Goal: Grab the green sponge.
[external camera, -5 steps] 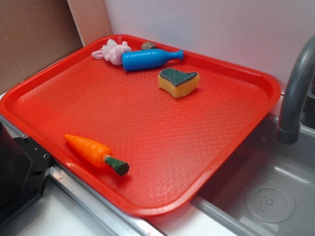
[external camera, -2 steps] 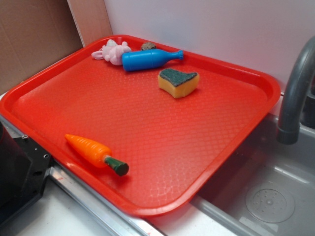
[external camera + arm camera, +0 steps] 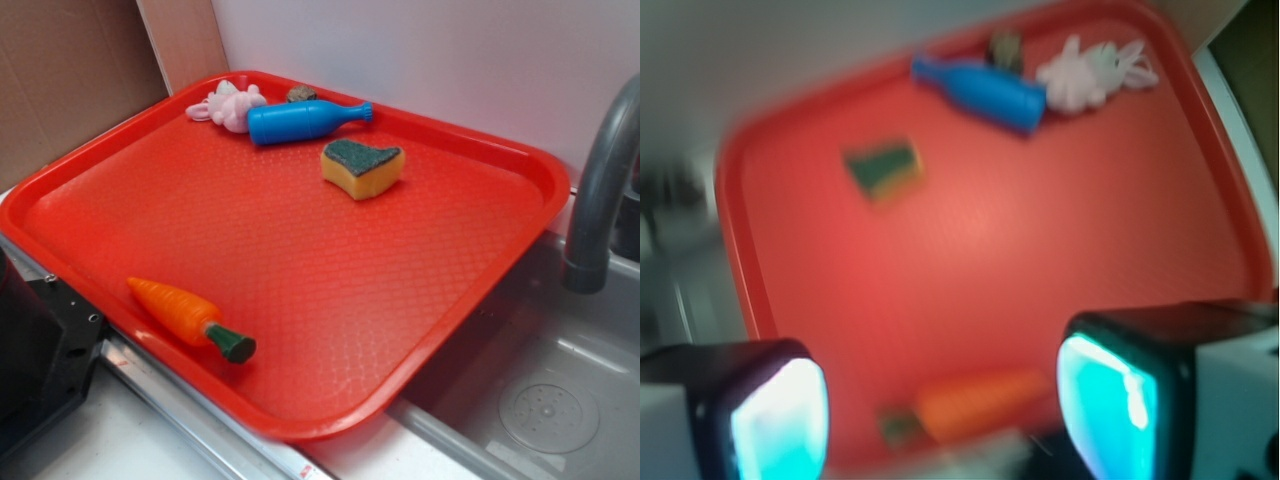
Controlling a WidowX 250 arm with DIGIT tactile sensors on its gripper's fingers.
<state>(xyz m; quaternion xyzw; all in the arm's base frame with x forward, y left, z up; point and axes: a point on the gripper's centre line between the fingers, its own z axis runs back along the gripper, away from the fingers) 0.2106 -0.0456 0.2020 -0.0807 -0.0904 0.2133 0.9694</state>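
So the pincer (image 3: 943, 415) is spread wide with nothing between its fingers (image 3: 780, 425), and we only see it in the blurry wrist view, above the near end of the red tray (image 3: 480, 290). The green sponge (image 3: 362, 167) lies flat in the tray's far right part, well away from the pincer, green side up, long axis running left-right, its notched end to the right. Just behind it is a blue bottle (image 3: 305, 120). The carrot (image 3: 190, 318) sits by the near rim. We can't spot any readable writing.
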